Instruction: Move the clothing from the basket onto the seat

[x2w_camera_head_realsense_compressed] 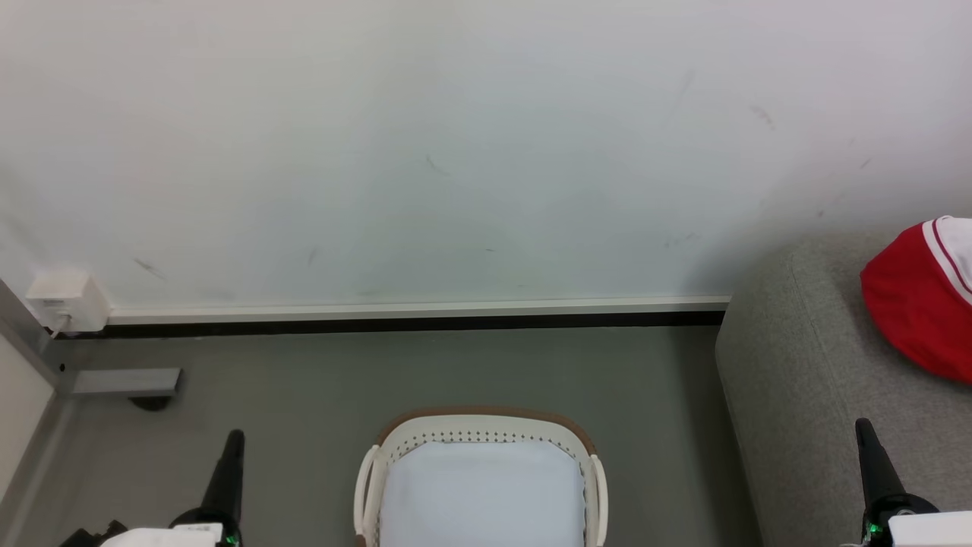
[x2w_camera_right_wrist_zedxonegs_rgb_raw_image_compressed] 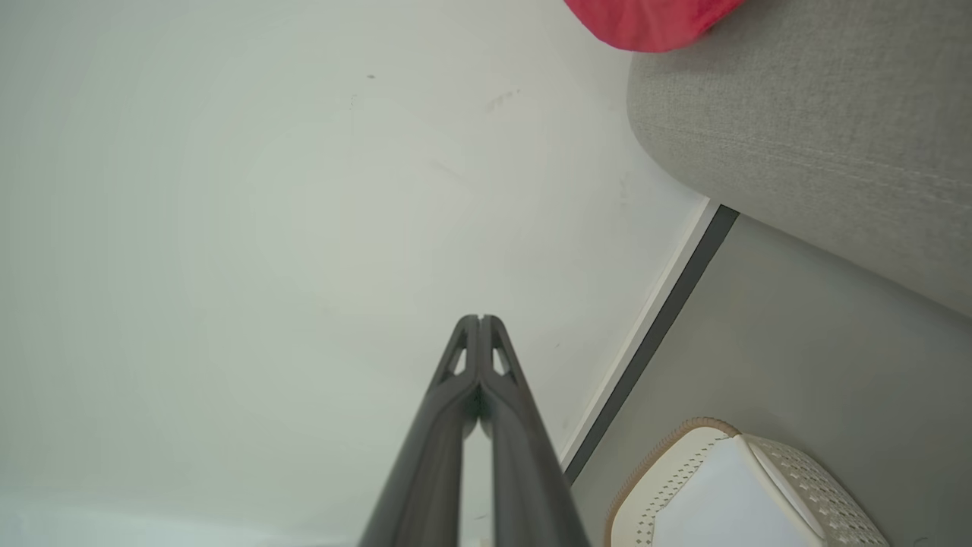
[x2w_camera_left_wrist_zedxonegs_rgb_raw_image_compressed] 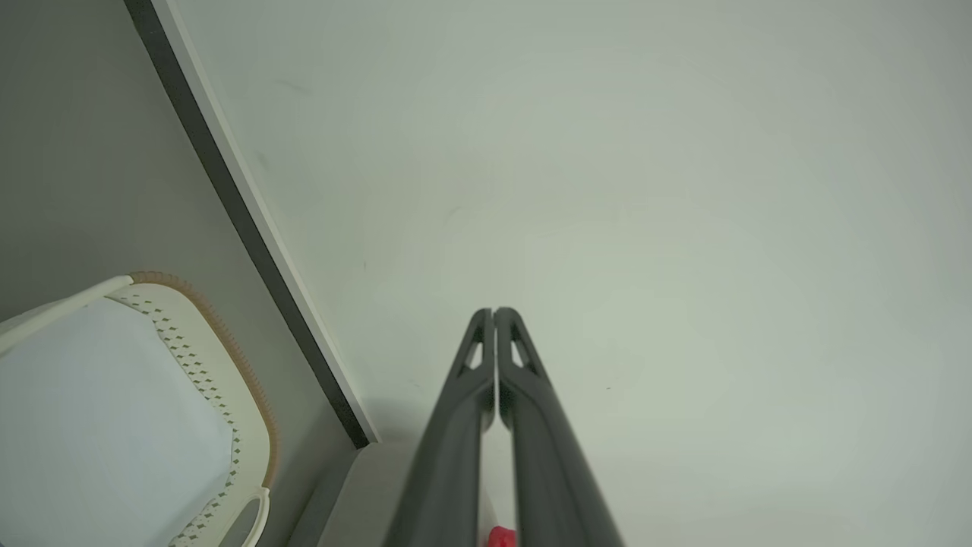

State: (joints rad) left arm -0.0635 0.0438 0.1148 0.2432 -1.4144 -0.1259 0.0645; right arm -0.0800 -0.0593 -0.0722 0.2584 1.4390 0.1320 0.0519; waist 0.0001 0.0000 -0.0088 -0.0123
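Clothing (x2w_camera_head_realsense_compressed: 919,304) is found up on the seat (x2w_camera_head_realsense_compressed: 805,380) already: red stuff with white stripe trim, bunched ahead of the right pincer (x2w_camera_head_realsense_compressed: 863,427) and off to its outer side, cut by the frame edge. Nothing is being touched by that pincer. It's squeezed fully closed, fingers tip to tip with nothing between them, and in the head view it's seen against the seat's grey fabric, pointed toward the wall (x2w_camera_head_realsense_compressed: 456,152).

Same story for the left pincer (x2w_camera_head_realsense_compressed: 234,439): pressed closed, nothing gripped, seen over the floor (x2w_camera_head_realsense_compressed: 304,380) and aimed at the wall too.

The basket (x2w_camera_head_realsense_compressed: 486,416) is parked on the floor between the two pincers, a bit nearer the left one, with its brown rim toward the wall. Its pale liner (x2w_camera_head_realsense_compressed: 482,494) is what's seen inside. A strip of bare floor is left between basket and seat, so the two aren't touching, and the clothing is well apart from the basket.

Beyond both pincers a white skirting board (x2w_camera_head_realsense_compressed: 418,310) with a dark line under it is run along the foot of the wall. Out past the left pincer, on its outer side, a small white box (x2w_camera_head_realsense_compressed: 67,300) is fixed low on the wall.

In the left wrist view a tiny red bit (x2w_camera_left_wrist_zedxonegs_rgb_raw_image_compressed: 500,538) is caught between the fingers at the bottom edge; too small to be made out.
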